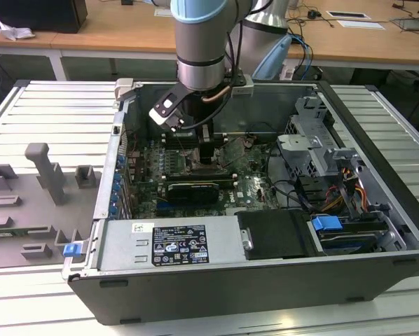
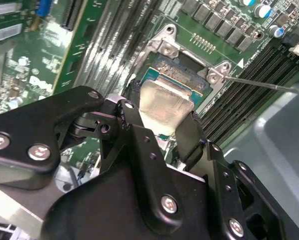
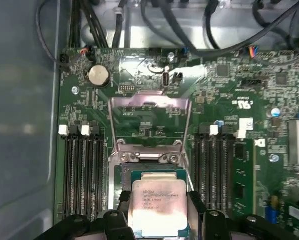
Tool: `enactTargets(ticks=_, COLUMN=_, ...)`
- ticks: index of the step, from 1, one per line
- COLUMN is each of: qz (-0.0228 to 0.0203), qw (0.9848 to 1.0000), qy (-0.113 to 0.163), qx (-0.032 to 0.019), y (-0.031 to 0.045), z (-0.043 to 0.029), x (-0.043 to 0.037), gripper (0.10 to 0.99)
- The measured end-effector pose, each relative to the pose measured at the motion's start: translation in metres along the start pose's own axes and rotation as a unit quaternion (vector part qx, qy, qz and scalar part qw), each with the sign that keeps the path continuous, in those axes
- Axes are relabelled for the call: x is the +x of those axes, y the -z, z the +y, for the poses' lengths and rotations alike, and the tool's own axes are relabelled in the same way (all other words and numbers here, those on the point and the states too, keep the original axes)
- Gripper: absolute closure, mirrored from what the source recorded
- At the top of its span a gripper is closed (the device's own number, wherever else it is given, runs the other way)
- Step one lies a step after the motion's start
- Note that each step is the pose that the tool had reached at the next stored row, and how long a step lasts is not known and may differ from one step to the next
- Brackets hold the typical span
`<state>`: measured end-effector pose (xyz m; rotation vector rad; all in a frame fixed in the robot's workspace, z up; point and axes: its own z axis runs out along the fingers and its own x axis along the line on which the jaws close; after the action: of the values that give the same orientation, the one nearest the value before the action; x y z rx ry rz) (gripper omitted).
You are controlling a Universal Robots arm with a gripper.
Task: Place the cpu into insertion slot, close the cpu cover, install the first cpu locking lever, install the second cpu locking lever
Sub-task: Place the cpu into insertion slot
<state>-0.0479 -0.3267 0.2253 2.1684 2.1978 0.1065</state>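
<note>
My gripper (image 3: 158, 200) is shut on the cpu (image 3: 157, 212), a square chip with a dull silver top, one black finger on each of two opposite edges. In both wrist views the chip sits low over the insertion slot (image 3: 149, 159), a square socket with a silver rim on the green motherboard. The cpu cover (image 3: 149, 106), a thin silver frame, stands swung open behind the socket. The second wrist view shows the cpu (image 2: 164, 100) between the gripper (image 2: 162, 114) fingers, just off the socket rim (image 2: 165, 46). In the exterior view the gripper (image 1: 206, 150) reaches down into the open computer case.
Black memory slots (image 3: 82, 170) flank the socket on both sides. A thin metal lever rod (image 2: 269, 86) sticks out beside the socket. A long black card (image 1: 192, 190), the power supply (image 1: 167, 245), a drive cage (image 1: 314, 143) and cables (image 1: 293, 192) crowd the case. Grey fixtures (image 1: 48, 175) stand outside.
</note>
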Motion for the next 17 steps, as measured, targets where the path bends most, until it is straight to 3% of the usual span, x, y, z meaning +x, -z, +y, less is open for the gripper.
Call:
enactTargets(ticks=9, qz=-0.0017, qw=0.9998, qy=-0.020, qx=-0.0002, y=-0.0157, z=-0.0015, x=0.0042, gripper=0.561)
enactTargets(ticks=17, qz=-0.0017, qw=0.9998, qy=-0.020, qx=-0.0002, y=-0.0215, z=-0.0020, x=0.0043, gripper=0.561)
